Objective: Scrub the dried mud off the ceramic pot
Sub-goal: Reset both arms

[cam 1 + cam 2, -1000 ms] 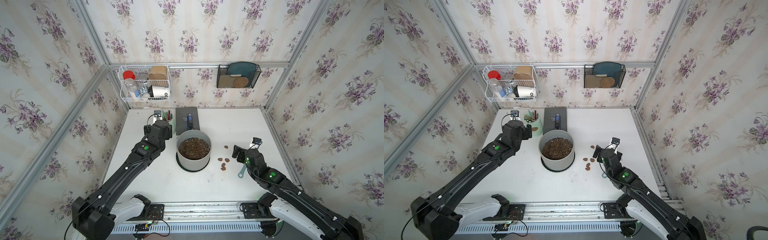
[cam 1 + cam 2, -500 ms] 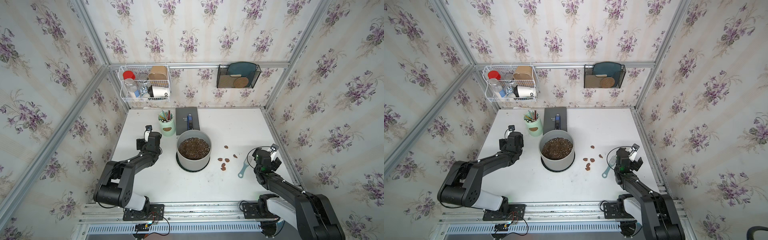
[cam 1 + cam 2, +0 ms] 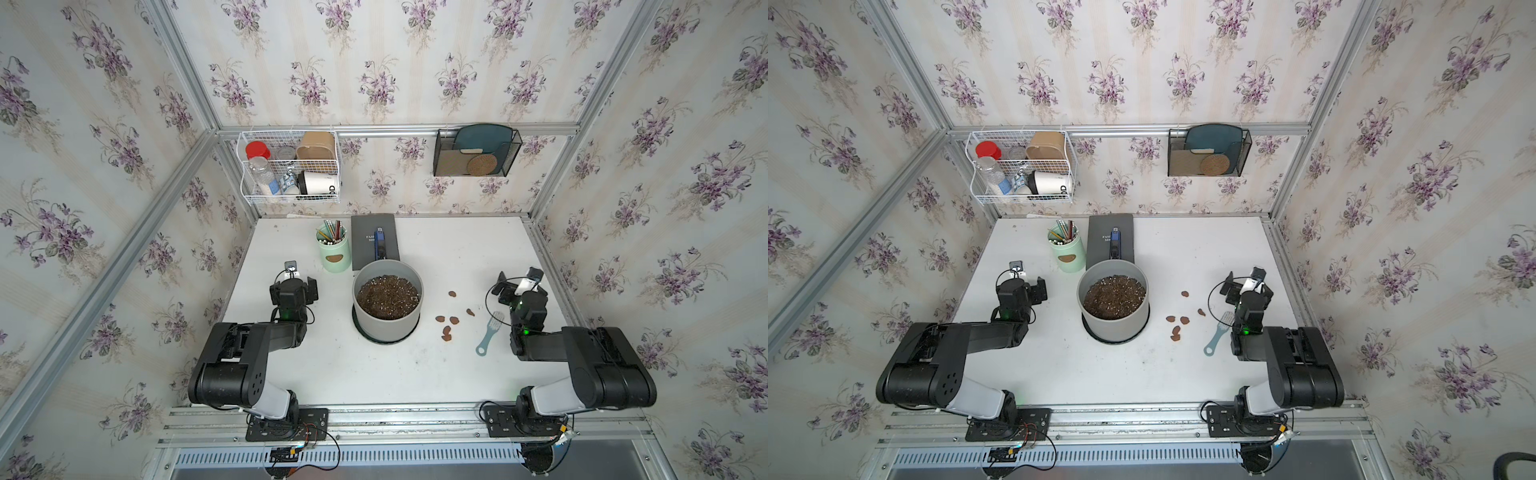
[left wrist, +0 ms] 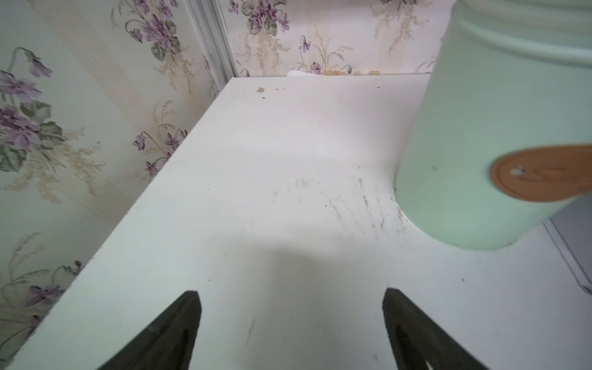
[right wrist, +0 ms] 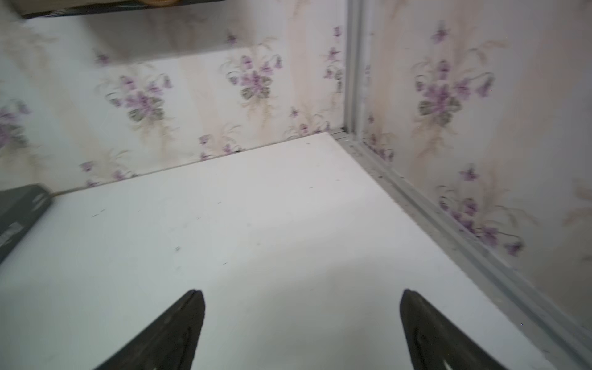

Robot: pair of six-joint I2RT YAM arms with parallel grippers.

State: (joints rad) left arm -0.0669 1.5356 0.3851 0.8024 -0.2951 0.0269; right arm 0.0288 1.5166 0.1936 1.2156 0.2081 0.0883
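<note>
**A:** Where is the ceramic pot (image 3: 386, 330), and how much room do we have round it?

**B:** It stands upright on its black saucer (image 3: 355, 325). Just behind it sit the dark book (image 3: 365, 243) and the mint-green pencil cup (image 3: 335, 255), so that side is tight. Left of the pot and in front of it, the white table (image 3: 395, 374) lies open.

**A:** And the dried mud (image 3: 454, 320)?

**B:** It lies on the table right of the pot, apart from it. The blue-grey brush (image 3: 489, 336) lies further right.

**A:** Our grippers?

**B:** The left gripper (image 4: 290, 293) is left of the pot near the table edge, jaws spread wide, holding nothing. The right gripper (image 5: 301, 292) is right of the pot, past the brush and close to the side rail (image 5: 426, 205), equally wide and empty.

**A:** What differs from before?

**B:** A second ago we were reaching in by the cup and the mud. Both arms have since folded back. Pot, mud and brush lie where they were.
</note>
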